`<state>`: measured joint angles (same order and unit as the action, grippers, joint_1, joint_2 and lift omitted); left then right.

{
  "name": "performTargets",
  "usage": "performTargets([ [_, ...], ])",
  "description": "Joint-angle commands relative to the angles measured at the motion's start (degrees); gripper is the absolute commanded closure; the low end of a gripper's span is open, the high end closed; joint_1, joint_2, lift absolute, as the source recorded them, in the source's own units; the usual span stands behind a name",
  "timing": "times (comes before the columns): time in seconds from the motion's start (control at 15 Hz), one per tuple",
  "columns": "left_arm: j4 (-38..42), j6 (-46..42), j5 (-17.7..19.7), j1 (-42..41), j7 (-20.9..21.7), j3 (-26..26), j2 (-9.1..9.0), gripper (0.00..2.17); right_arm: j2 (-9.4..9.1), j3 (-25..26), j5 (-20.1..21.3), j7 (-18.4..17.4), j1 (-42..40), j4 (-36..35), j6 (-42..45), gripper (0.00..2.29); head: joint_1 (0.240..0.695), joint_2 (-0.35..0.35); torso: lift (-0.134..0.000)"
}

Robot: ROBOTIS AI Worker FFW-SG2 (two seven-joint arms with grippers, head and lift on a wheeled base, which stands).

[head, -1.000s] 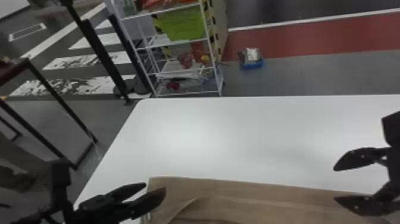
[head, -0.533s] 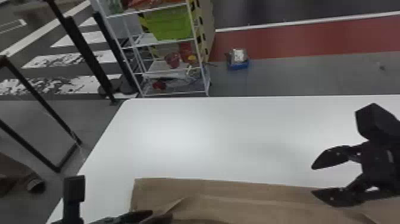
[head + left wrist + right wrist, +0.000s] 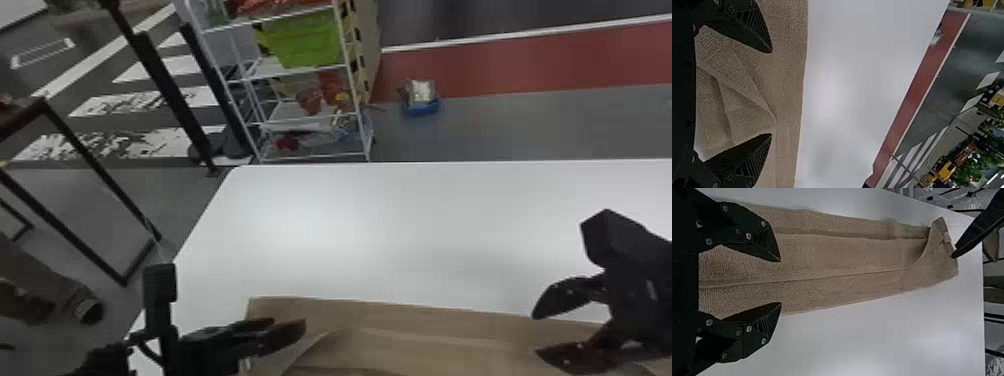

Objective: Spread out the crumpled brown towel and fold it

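Observation:
The left gripper (image 3: 280, 330) is over the left end of the brown towel (image 3: 440, 330) in the head view, and the right gripper (image 3: 537, 335) stands open above the towel's right part. The left gripper (image 3: 770, 93) is open in its wrist view, with the towel (image 3: 789, 78) and a folded-over flap behind its fingers. In the right wrist view the right gripper (image 3: 780, 282) has its fingers wide apart, nothing between them, over the towel (image 3: 848, 254), which lies in a long strip with lengthwise folds and a turned-over corner at its far end.
The white table (image 3: 380, 225) extends beyond the towel to its far edge. Behind it stand a white wire shelf (image 3: 300, 117) with a green bin (image 3: 310, 40) and, on the floor, a small blue container (image 3: 421, 107). A dark-framed stand (image 3: 100, 185) is left of the table.
The head view has shifted a little. My right gripper's fingers look closer together there than a second ago, and the right gripper has moved slightly left in that view.

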<state>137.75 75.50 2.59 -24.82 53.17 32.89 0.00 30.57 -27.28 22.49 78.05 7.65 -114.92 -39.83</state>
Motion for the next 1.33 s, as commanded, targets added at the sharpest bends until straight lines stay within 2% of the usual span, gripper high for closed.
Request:
performTargets([
  [0.0,-0.6,-1.0,0.0,0.5,0.0,0.2,-0.15,0.15,-0.6,-2.0,1.2,0.3,1.2,3.0,0.7,0.63,0.695,0.339,-0.124],
  [0.07,-0.8,-1.5,-0.1,0.6,0.0,0.3,-0.15,0.15,-1.04,-2.8,1.8,0.3,1.5,3.7,0.8,0.7,0.695,0.339,-0.124],
  [0.4,-1.2,-2.6,-0.1,0.6,0.0,0.6,-0.15,0.15,-1.13,-4.1,2.1,0.3,1.7,4.9,1.2,0.72,0.695,0.35,-0.124],
  [0.47,-1.2,-2.8,-0.1,0.5,0.0,0.6,-0.15,0.15,-1.13,-4.4,2.1,0.3,1.9,4.9,0.8,0.83,0.695,0.35,-0.124],
  [0.53,-1.3,-2.8,-0.2,0.6,0.0,0.6,-0.15,0.15,-1.21,-4.7,2.0,0.3,2.2,4.9,0.7,0.83,0.695,0.35,-0.124],
  [0.67,-1.5,-2.9,-0.2,0.6,0.0,1.2,-0.15,0.15,-1.48,-4.8,2.1,0.3,2.5,4.8,0.1,1.1,0.695,0.35,-0.124],
  [0.8,-1.9,-3.1,-0.1,0.6,0.1,1.8,-0.15,0.15,-1.39,-4.8,2.0,0.3,2.5,4.6,0.0,1.5,0.695,0.35,-0.124],
  [1.0,-2.1,-3.6,-0.2,0.6,0.0,2.4,-0.15,0.15,-0.86,-4.7,1.4,0.3,1.6,3.0,0.1,1.54,0.695,0.35,-0.124],
  [1.2,-2.7,-4.2,-1.0,0.6,-0.1,2.3,-0.15,0.15,1.51,-1.7,-1.1,0.3,-2.2,-2.2,0.1,1.54,0.695,0.35,-0.124],
  [1.27,-2.8,-4.2,-1.1,0.6,-0.3,2.2,-0.15,0.15,3.01,-0.8,-1.8,0.3,-4.0,-4.3,0.1,1.54,0.695,0.35,-0.124],
])
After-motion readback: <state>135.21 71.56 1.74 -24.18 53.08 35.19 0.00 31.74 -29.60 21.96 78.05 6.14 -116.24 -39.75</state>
